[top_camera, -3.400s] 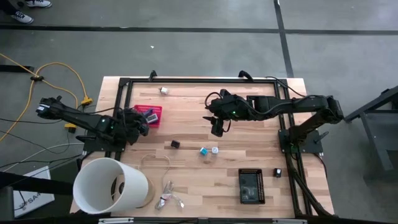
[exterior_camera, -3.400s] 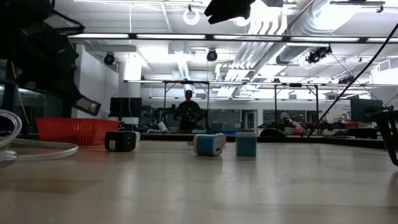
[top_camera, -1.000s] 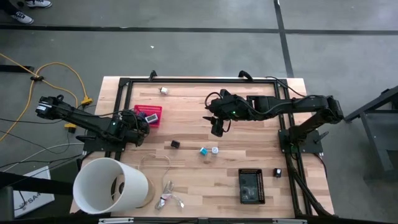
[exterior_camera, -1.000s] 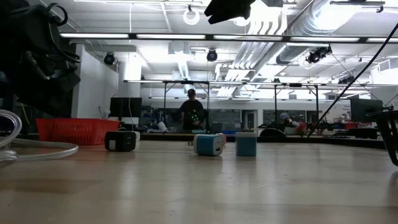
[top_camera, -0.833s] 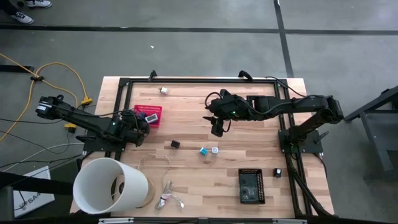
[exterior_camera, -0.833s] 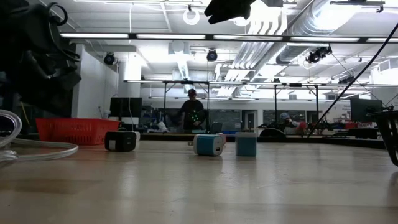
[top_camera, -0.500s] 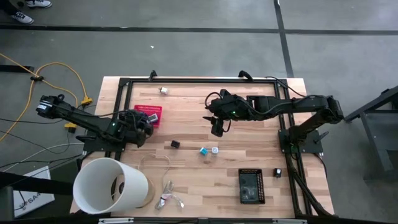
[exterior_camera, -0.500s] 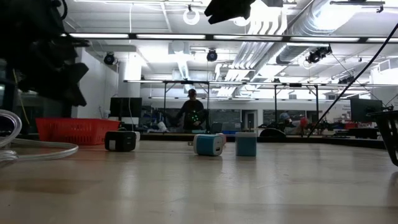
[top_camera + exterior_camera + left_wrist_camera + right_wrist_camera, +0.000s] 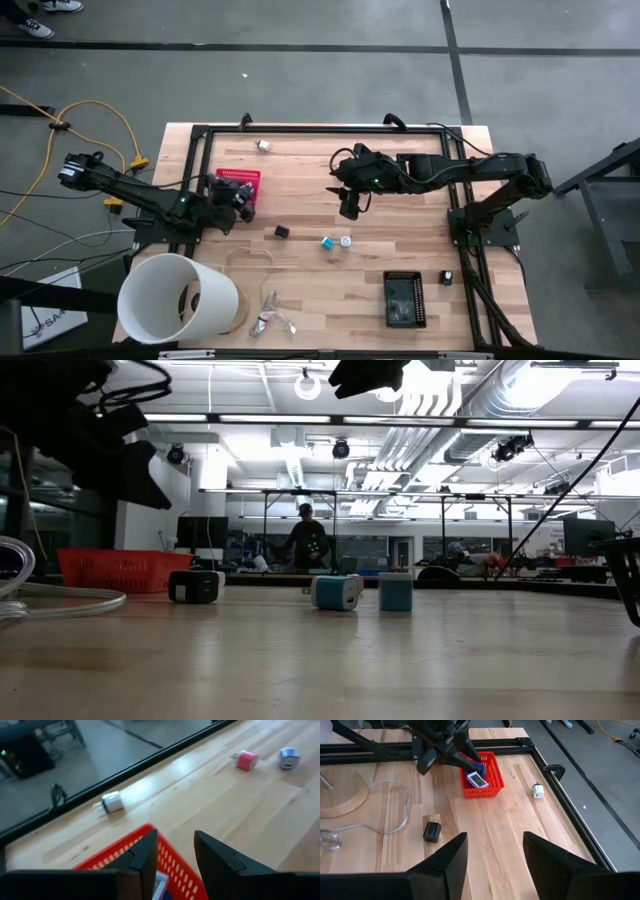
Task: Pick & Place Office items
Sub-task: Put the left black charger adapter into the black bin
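Near the table's front edge, a black basket (image 9: 404,299). Mid-table, small office items: a black block (image 9: 282,232), a teal cube (image 9: 327,243) beside a white-blue plug (image 9: 345,241); likely light, rigid, smooth plastic, best pinched across flat sides. Farther back, left gripper (image 9: 243,196) over the red basket (image 9: 481,776), jaws parted, empty. Right gripper (image 9: 348,209) hovering mid-table, open, empty. Near the far edge, a small silver piece (image 9: 264,146).

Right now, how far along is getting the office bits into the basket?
Done: the red basket holds a white piece. In hand: nothing. The left gripper hangs open over the basket's edge, and the right gripper waits open above mid-table. Left: black block, teal block, pale plug and small white piece lie on the table.
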{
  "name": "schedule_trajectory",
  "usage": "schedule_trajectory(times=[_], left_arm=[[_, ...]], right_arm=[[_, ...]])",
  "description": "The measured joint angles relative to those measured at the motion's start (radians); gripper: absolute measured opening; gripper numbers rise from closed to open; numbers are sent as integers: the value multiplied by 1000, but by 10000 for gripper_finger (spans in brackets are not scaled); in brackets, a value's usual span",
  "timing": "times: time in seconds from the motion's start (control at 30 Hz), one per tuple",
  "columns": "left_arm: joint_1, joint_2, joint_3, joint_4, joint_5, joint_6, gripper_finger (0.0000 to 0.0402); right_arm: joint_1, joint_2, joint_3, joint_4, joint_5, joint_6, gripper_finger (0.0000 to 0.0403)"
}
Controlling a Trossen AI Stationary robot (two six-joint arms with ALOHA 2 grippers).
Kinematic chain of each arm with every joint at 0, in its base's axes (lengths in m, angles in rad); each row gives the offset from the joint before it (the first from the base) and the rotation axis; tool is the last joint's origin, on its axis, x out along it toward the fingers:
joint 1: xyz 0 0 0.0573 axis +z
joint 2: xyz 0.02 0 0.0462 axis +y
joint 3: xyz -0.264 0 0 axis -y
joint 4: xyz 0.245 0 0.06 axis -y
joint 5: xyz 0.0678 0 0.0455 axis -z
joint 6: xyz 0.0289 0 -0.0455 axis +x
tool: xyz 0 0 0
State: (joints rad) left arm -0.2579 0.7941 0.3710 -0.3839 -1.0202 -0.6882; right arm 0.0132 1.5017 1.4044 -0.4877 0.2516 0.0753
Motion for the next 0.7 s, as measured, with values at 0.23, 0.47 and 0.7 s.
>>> schedule_trajectory(times=[0.23,0.47,0.7], left_arm=[[1,0,0,121,54,159,122],[1,0,0,204,126,322,122],[1,0,0,265,185,484,122]], right_arm=[[0,0,0,0,0,0,178],[0,0,0,0,0,0,178],[0,0,0,0,0,0,178]])
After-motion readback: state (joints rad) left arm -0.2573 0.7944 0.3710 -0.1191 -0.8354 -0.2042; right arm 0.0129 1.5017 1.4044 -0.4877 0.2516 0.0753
